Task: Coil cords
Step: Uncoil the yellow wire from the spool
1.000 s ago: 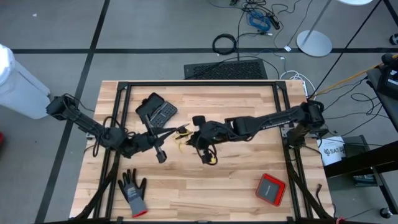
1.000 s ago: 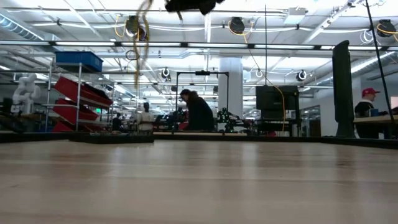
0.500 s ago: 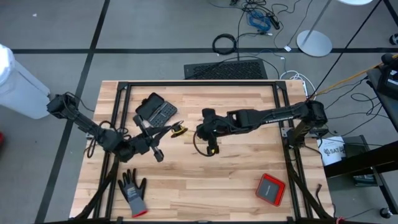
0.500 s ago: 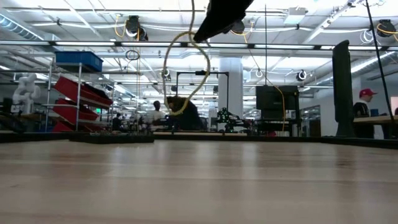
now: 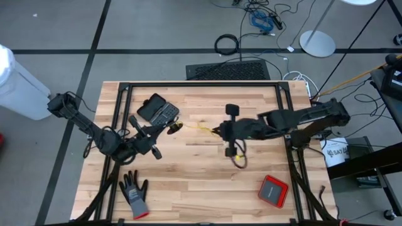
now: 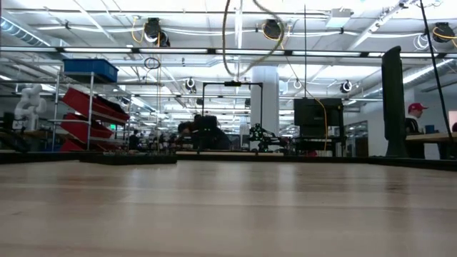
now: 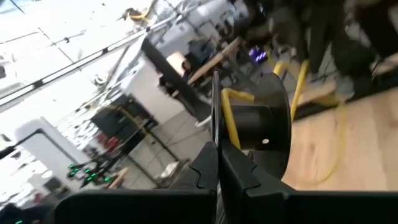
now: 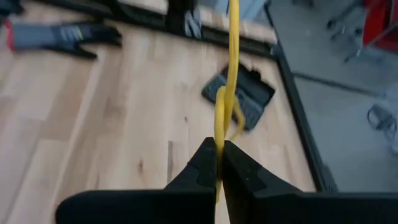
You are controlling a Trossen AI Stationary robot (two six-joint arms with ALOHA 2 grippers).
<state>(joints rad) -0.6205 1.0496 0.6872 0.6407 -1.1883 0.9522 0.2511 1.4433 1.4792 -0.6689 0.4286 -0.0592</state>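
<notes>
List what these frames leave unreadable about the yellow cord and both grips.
- Low view: yellow cord loop runs off the top edge; neither gripper shows.
- High view: cord too thin to follow between left gripper and right gripper.
- Left wrist view: black round part hides the cord's end.
- Right wrist view: cord's lower run is hidden behind the fingers.

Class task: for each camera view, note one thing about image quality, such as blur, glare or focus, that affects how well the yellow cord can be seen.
High view: evenly lit, yellow cord thin. Low view: ceiling lights glare behind the cord's loop. Left wrist view: background smeared, black round part fairly clear. Right wrist view: cord sharp, grey glove soft.
</notes>
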